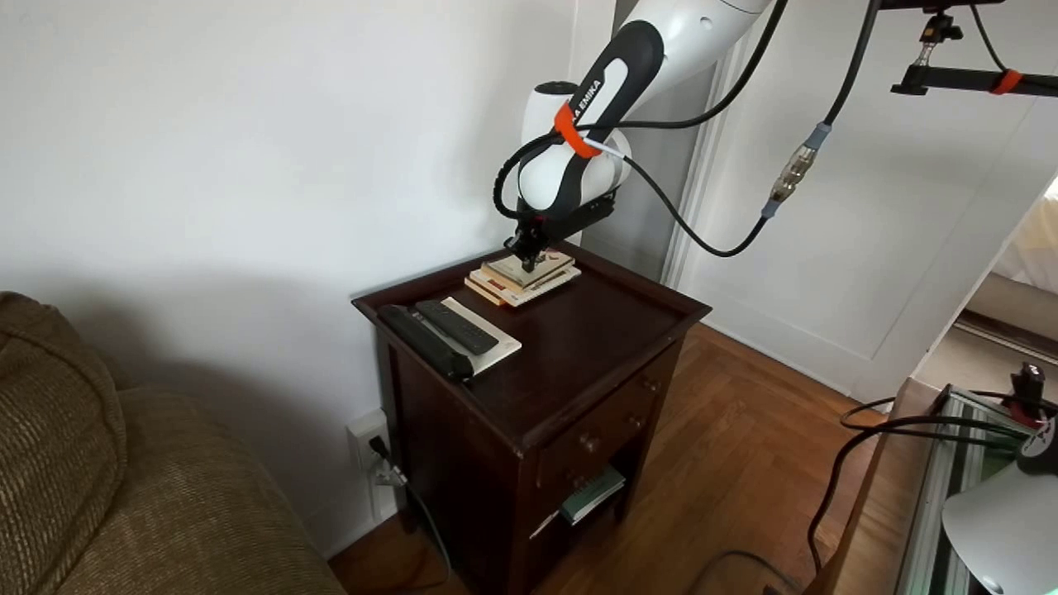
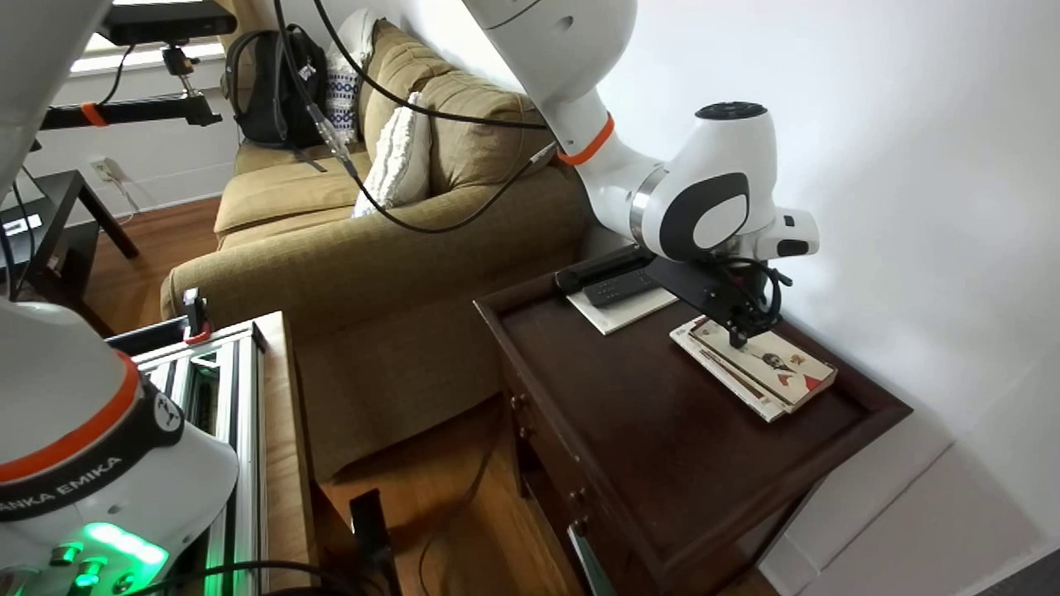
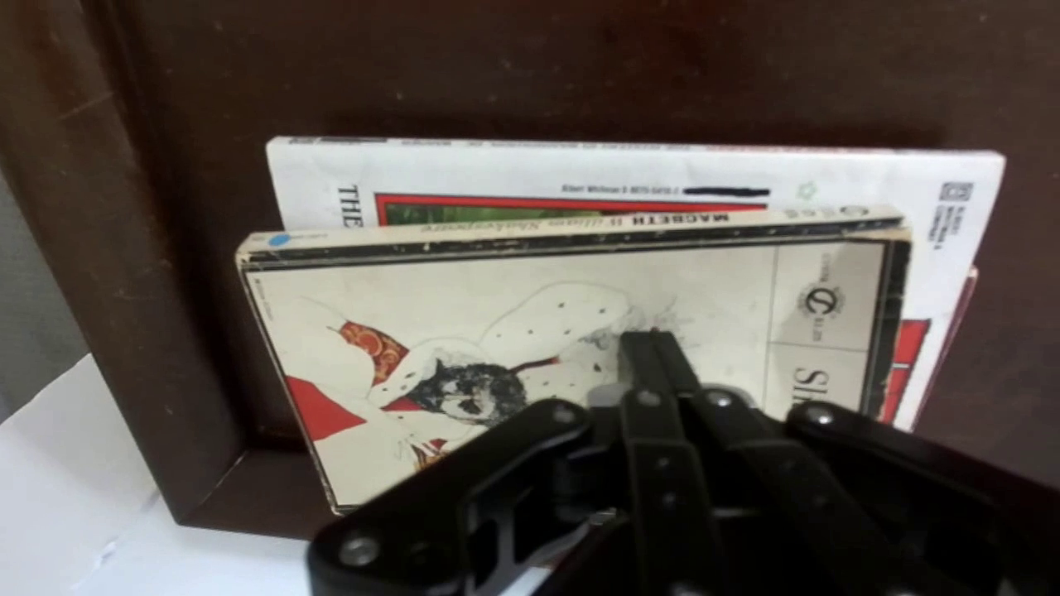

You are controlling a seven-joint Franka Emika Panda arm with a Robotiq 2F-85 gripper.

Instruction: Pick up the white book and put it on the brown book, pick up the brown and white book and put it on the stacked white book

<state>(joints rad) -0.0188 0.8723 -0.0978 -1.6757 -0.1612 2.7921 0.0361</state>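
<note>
A stack of books lies on the dark wooden nightstand. On top is a cream book titled Macbeth (image 3: 720, 306), with a black edge line and a bearded figure; it also shows in both exterior views (image 1: 555, 263) (image 2: 799, 377). Below it is a white book (image 3: 911, 190) with a red-framed picture, mostly covered. A further book (image 1: 486, 291) pokes out at the bottom with a tan edge. A dark olive-brown cover and an orange-brown picture do not show. My gripper (image 3: 658, 339) points down at the cream cover, fingers together and empty. I cannot tell whether the tips touch it.
On the nightstand (image 1: 579, 355), a black remote (image 1: 457, 326) lies on a white book or pad (image 1: 500, 351) beside a long black case (image 1: 426, 340). The nightstand has a raised rim. The wall stands close behind the stack. A sofa (image 2: 414, 331) stands beside the nightstand.
</note>
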